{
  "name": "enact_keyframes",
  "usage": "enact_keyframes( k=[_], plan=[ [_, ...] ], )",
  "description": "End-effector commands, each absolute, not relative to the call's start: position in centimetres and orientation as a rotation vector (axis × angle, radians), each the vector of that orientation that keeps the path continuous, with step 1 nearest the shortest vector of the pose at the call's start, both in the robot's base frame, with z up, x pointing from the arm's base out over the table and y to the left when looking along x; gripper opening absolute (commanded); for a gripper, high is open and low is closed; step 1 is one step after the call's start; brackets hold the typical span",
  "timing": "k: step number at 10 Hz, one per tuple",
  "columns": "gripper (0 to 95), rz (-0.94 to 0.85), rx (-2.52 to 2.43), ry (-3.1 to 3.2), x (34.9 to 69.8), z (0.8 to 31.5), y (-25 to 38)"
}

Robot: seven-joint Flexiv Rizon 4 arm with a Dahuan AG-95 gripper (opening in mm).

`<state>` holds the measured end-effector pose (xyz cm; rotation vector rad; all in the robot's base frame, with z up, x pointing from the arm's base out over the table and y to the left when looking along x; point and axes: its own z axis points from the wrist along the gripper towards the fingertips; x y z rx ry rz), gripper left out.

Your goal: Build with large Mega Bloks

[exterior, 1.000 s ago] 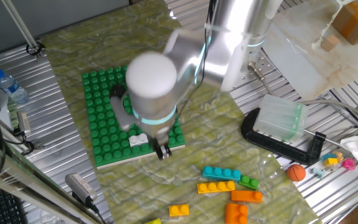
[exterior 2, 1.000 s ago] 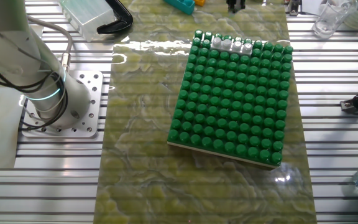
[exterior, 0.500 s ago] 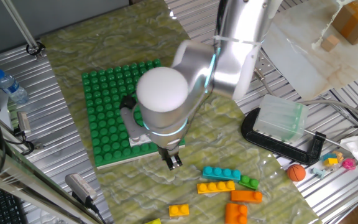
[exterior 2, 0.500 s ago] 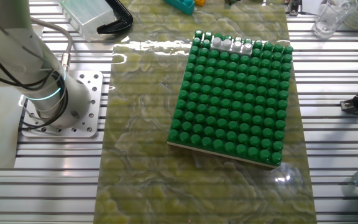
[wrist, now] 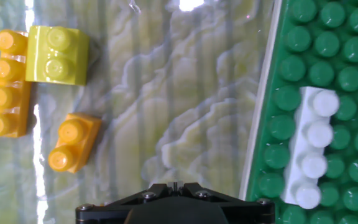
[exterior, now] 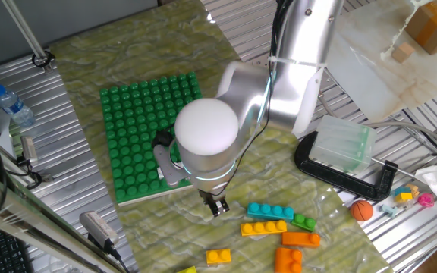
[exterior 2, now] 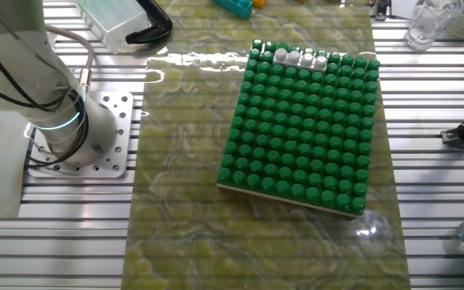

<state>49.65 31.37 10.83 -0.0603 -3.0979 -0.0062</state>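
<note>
White brick (wrist: 309,147), four studs long, seated on the green baseplate (exterior 2: 304,129) along one edge row; in the other fixed view it shows at the far edge (exterior 2: 300,56). In one fixed view the arm's wrist mostly hides it.

Loose bricks on the table (exterior: 226,250) off the baseplate: cyan (exterior: 270,211), yellow (exterior: 263,227), green (exterior: 304,222), orange (exterior: 301,239), a second orange (exterior: 288,260) cut by the frame edge, small yellow-orange (exterior: 218,257).

Hand view: lime brick (wrist: 56,55), yellow brick (wrist: 6,84), small orange one (wrist: 73,141).

Gripper (exterior: 217,205) hangs above bare table between baseplate and loose bricks. Jaws look close together, nothing held; too small to tell the gap.

Orange ball (exterior: 362,210) beside black clamp (exterior: 344,171).
</note>
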Motion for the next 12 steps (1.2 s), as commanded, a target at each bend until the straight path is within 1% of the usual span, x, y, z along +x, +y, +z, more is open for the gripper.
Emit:
enact_keyframes(
  k=[1, 4, 8, 9, 12],
  plan=[
    [0.0, 0.017, -0.069, -3.133, 49.5, 10.9, 31.2],
    [0.0, 0.034, 0.014, -3.139, 49.5, 10.9, 31.2],
    [0.0, 0.005, 0.131, -3.138, 49.5, 10.9, 31.2],
    [19.0, -0.012, 0.134, -3.140, 49.3, 10.9, 31.4],
    [19.0, -0.035, 0.072, -3.150, 49.3, 11.1, 33.7]
  ],
)
